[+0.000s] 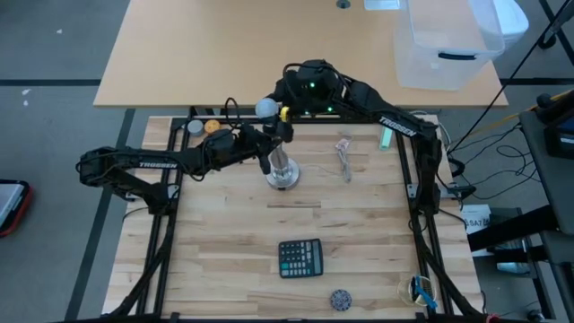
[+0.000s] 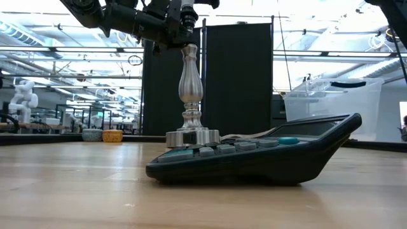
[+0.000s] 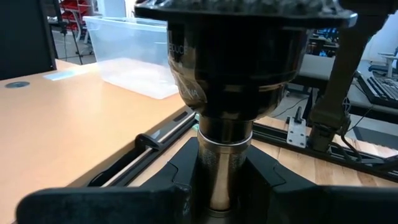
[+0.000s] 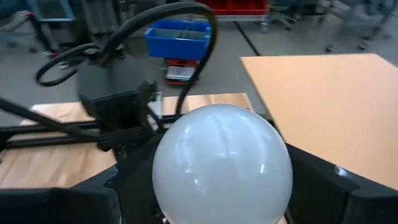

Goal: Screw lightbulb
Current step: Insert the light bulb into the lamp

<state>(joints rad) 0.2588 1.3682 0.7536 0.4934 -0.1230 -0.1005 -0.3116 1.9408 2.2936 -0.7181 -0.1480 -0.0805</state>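
The lightbulb [image 4: 221, 163] is a frosted white globe; its screw base is hidden. My right gripper [image 4: 221, 190] holds it, up in the air over the table's far part [image 1: 272, 111]. The silver stand [image 1: 282, 170] stands upright nearer the table's middle, its round base [image 2: 192, 137] on the wood and its dark socket [image 3: 230, 56] on top. My left gripper [image 1: 267, 161] reaches in from the left and is shut on the stand just under the socket. The bulb [image 1: 265, 109] hangs apart from the socket, toward the far edge. My left gripper pinches the stand's narrow neck [image 3: 222, 155], right below the dark socket, between its two fingers. The fingers come about level from the table's left and lie across the stem. The stand stays upright on its base. My right gripper holds the bulb's globe by its two opposite sides [image 4: 166, 186], one finger [image 4: 323, 186] on each side. It comes from the table's far right, slanting slightly down. The bulb is lifted clear of everything; the globe hides its screw end.
A dark calculator [image 1: 300, 258] lies near the front edge, with a small dark ball [image 1: 340, 299] in front of it. An orange tub [image 1: 213, 127] sits at the far left, a metal piece [image 1: 343, 154] right of the stand. A clear bin [image 1: 448, 45] stands on the far tabletop.
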